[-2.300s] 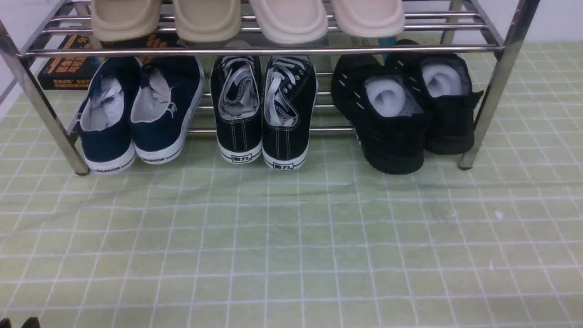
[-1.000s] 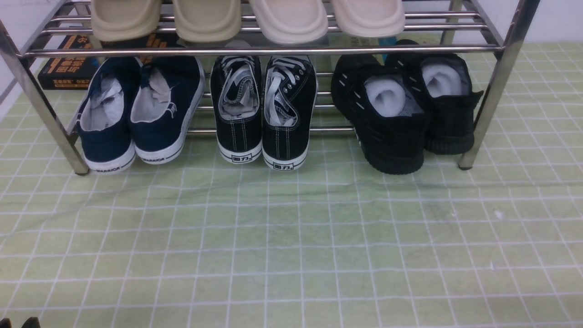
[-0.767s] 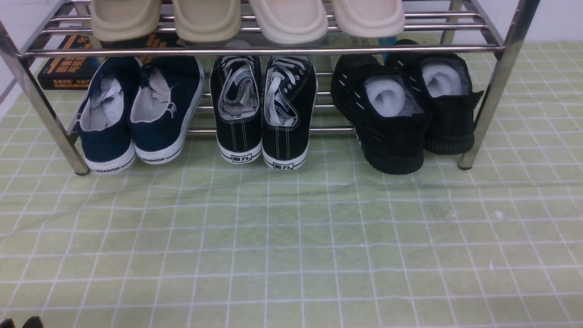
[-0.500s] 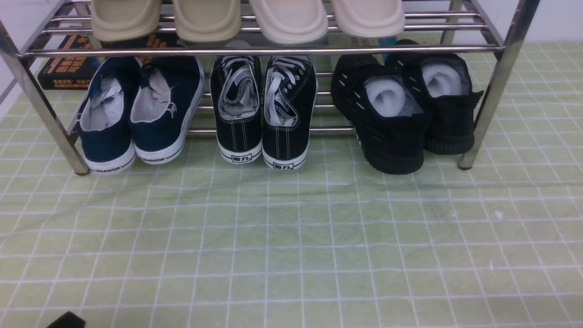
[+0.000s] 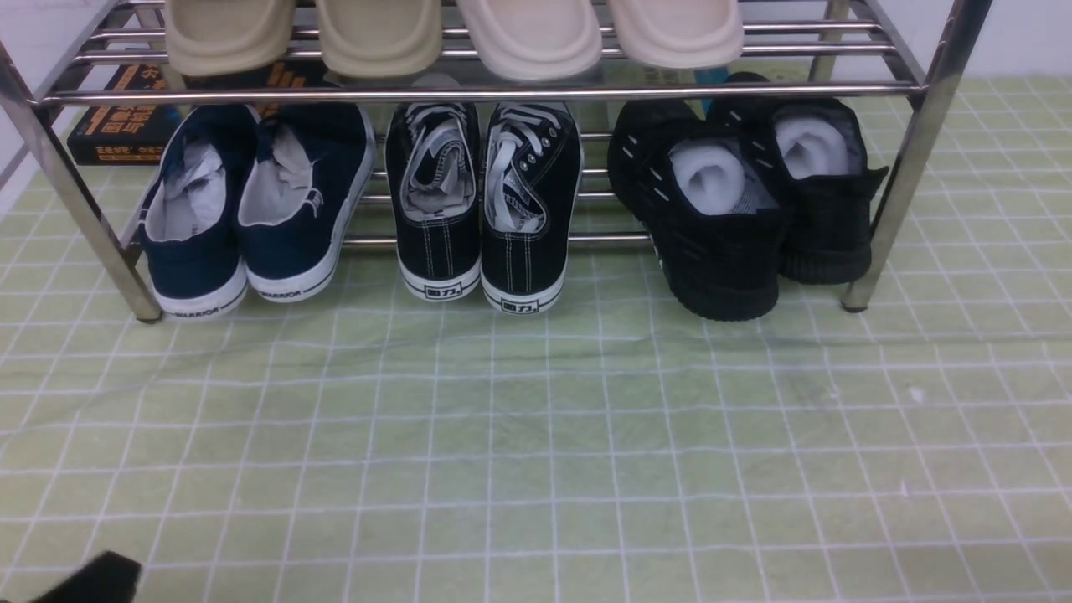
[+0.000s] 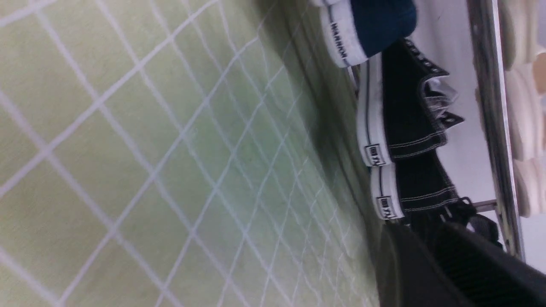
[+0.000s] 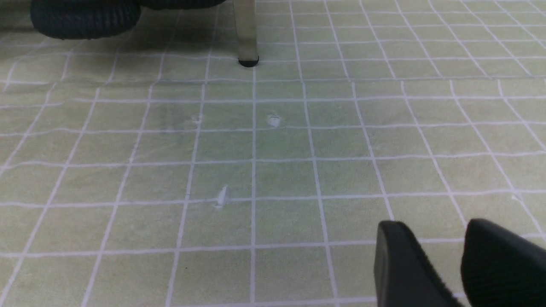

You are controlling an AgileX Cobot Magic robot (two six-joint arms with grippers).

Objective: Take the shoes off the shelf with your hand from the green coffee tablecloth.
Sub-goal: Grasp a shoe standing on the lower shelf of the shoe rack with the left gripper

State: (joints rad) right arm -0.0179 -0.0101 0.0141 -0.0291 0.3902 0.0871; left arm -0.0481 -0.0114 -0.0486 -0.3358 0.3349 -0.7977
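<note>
Shoes [image 5: 483, 205] sit heels-out on the lower tier of the shelf [image 5: 909, 159], between 2 other pairs [image 5: 251, 209], over the green coffee tablecloth [image 5: 536, 435]. Right claw [image 7: 437, 232] is narrowly parted, empty; left claw [image 5: 88, 582]: gap, cannot tell.

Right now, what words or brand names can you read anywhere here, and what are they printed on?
"WARRIOR": on the white heel strips of the navy shoes.
"回力": on the small heel tags of the black canvas shoes; tiny, but it appears to read so.
Orange print on the dark book behind the shelf: too blurred to read.
</note>
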